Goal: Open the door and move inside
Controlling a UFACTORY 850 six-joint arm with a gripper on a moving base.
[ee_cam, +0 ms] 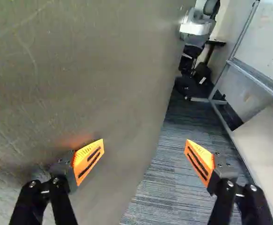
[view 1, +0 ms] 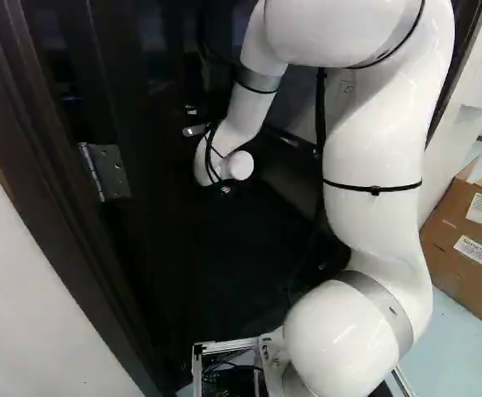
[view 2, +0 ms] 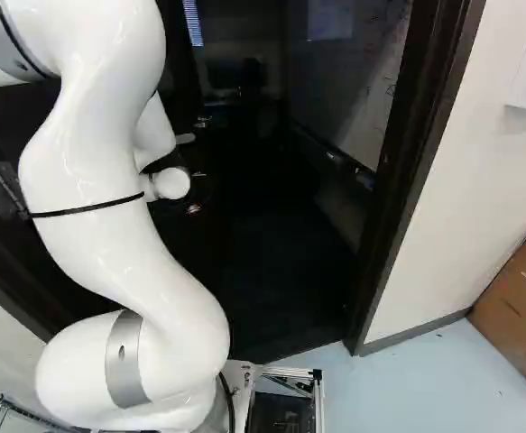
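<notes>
A black gripper [ee_cam: 144, 147], its 2 orange-padded fingers spread wide, risks scraping the flat grey-brown door [ee_cam: 80, 70] if the silver-framed base [view 2: 319, 401] advances crookedly.

Arm [view 1: 377, 157]: white, grey bands, thin black ties. Box [view 1: 455, 248], 3 o'clock in left base view: brown, white labels. Floor [view 2: 407, 388], 5 o'clock in right base view: pale blue. Pads [ee_cam: 88, 159]: orange, black slots. Door [ee_cam: 80, 79], 11 o'clock off pads: grey-brown, pale streaks. Carpet [ee_cam: 173, 183], 1 o'clock: grey stripes.
</notes>
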